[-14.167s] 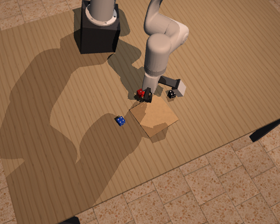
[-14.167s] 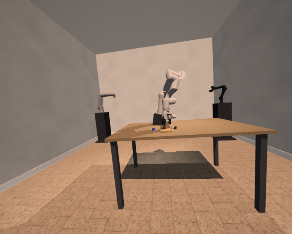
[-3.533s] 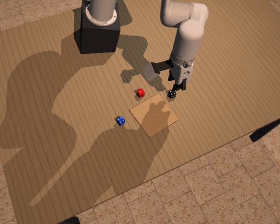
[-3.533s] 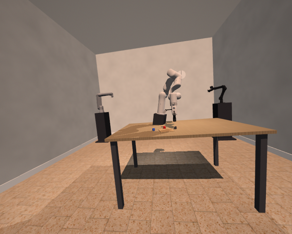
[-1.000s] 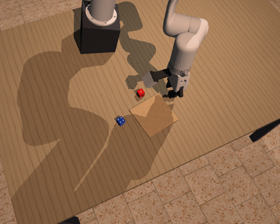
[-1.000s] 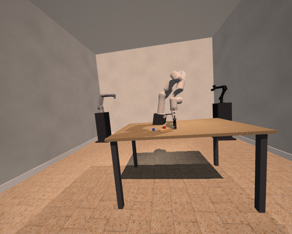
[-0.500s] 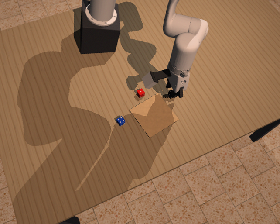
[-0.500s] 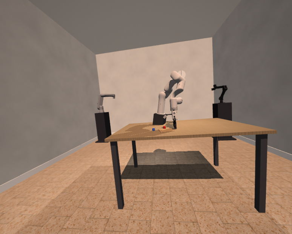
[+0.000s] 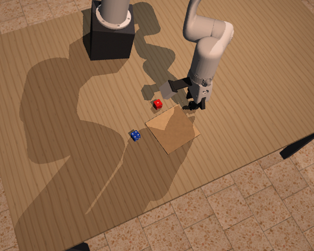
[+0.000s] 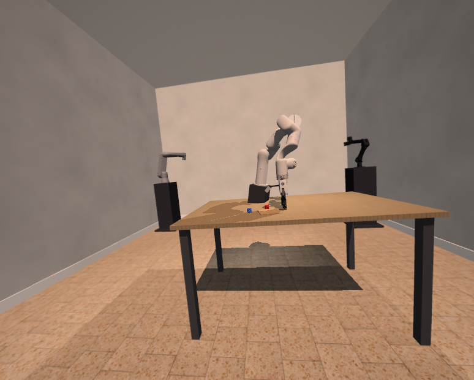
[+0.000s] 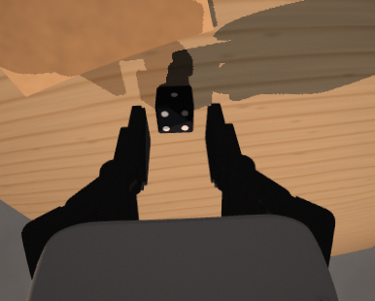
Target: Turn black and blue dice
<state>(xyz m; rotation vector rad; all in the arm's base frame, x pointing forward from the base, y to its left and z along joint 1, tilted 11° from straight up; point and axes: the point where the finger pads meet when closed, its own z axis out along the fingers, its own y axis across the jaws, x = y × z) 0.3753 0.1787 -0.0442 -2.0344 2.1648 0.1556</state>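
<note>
In the top view, the square, fine-textured tan mat [image 9: 171,134] [image 10: 269,212] [image 11: 97,34] is lying on the striped wood-grain table [image 9: 257,69] [image 10: 336,205] [image 11: 180,165]. Relative to the mat, the cubic black die [image 10: 284,207] [image 11: 175,109] is sitting off it at 1 o'clock, the red die [image 9: 158,104] [image 10: 267,206] at 11, the blue die [image 9: 135,135] [image 10: 249,210] at 8. The gripper [image 9: 195,105] [image 10: 283,204] [image 11: 177,121] is standing partly open, its fingertips flanking the black die with visible side gaps, gripping nothing.

Black die [image 10: 284,207] [image 11: 175,109]: dark cube, pale pips, on bare bench [image 9: 263,70] [image 10: 356,205] [image 11: 291,146] near the mat, off it; top number unclear. Blue die [image 9: 135,135] [image 10: 249,210]: white pips, apparently four up, flat on bench, off mat. Red die [image 9: 158,104] [image 10: 267,206]: one pip up, flat, also off mat. Tan square mat [image 9: 176,132] [image 10: 269,212] [image 11: 97,34]: flat, partly shadowed.
</note>
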